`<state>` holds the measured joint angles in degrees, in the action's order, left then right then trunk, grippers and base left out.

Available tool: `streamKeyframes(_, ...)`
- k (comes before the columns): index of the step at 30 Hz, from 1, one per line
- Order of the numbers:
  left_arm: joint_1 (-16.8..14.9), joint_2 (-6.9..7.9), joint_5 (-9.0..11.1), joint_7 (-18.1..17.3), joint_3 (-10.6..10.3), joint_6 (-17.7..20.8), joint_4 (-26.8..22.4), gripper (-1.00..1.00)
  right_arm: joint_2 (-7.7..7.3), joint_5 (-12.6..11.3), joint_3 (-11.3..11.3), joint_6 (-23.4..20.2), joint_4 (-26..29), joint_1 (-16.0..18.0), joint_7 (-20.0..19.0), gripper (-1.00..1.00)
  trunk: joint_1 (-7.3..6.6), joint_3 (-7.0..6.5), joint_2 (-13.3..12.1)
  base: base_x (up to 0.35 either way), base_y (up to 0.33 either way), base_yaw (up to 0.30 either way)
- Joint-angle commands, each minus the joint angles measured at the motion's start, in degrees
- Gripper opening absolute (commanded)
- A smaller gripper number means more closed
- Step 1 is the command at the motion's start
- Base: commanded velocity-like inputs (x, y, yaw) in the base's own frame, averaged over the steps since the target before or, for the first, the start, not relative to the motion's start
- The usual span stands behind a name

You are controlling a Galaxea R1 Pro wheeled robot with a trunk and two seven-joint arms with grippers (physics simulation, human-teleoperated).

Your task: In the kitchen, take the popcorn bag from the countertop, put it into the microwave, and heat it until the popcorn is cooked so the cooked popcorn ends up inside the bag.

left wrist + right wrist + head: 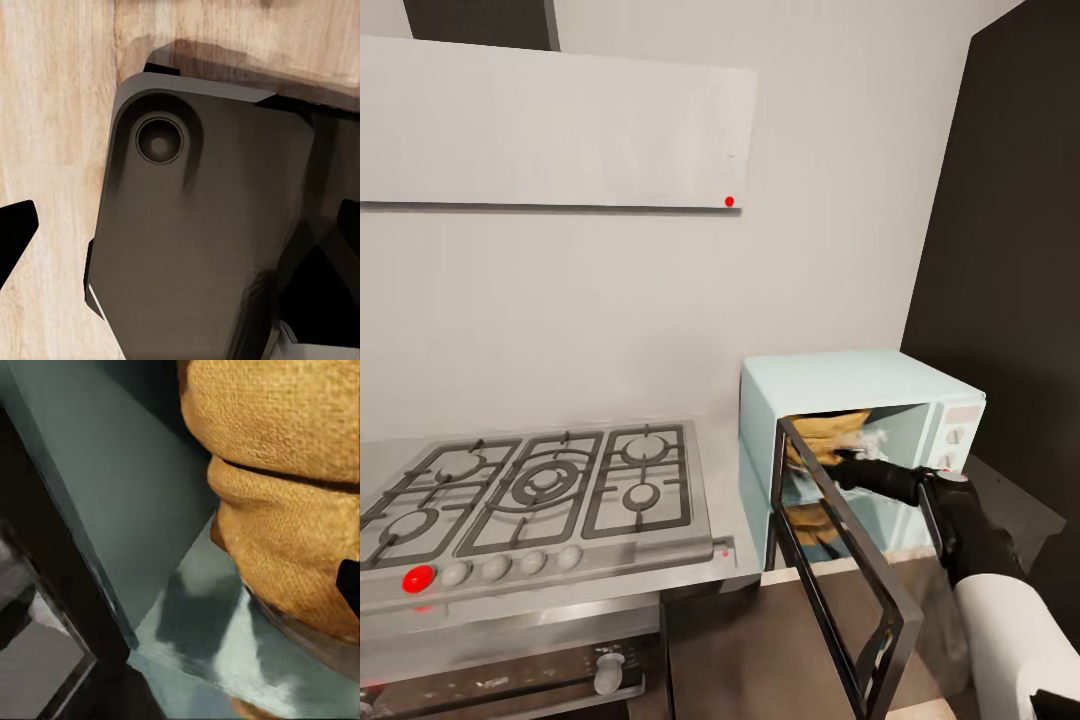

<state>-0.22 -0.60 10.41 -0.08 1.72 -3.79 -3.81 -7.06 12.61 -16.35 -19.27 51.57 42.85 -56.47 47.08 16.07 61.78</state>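
One tan-orange burlap popcorn bag (822, 432) sits inside the one pale mint-blue box microwave (830, 385), door (840, 560) swung wide toward robot. Right gripper (850, 462) reaches into cavity next to bag; finger state: can't tell. Little room btw bag and cavity wall (127, 495). Left gripper fingers (16, 232) spread, over wood floor (52, 112).

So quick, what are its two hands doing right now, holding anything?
Left gripper: open, holding nothing, over the floor.
Right gripper: inside the microwave at the bag; cannot tell if it grips.
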Motion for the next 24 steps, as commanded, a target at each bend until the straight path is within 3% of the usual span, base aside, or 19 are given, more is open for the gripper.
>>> streamKeyframes(1,-0.04,-0.01,0.29,-0.01,0.13,-0.16,0.03,1.00,-2.10,0.16,-0.17,-0.44,-0.01,0.04,-3.53,1.00,0.00,0.07,0.04,0.000,0.000,0.000)
streamKeyframes(4,-0.04,-0.01,0.24,-0.01,0.13,-0.16,0.03,1.00,-5.83,0.02,-0.21,-0.39,-0.64,0.04,-6.19,1.00,0.00,0.07,0.04,0.000,0.000,0.000)
streamKeyframes(8,-0.04,-0.01,0.16,-0.01,0.08,-0.16,0.03,1.00,-7.93,0.03,-0.35,0.05,-3.47,0.04,-6.14,1.00,0.00,0.07,0.04,0.000,0.000,0.000)
streamKeyframes(15,-0.04,-0.10,0.21,-0.01,0.19,-0.16,0.03,1.00,-8.58,0.10,-1.18,-0.12,-6.68,0.04,3.09,1.00,0.00,0.07,0.04,-0.156,0.000,0.000)
streamKeyframes(24,-0.04,-0.05,0.22,-0.01,0.16,-0.16,0.03,1.00,-8.50,0.13,-1.52,-0.58,-6.57,0.04,4.31,1.00,0.00,0.07,0.04,-0.340,0.000,0.000)
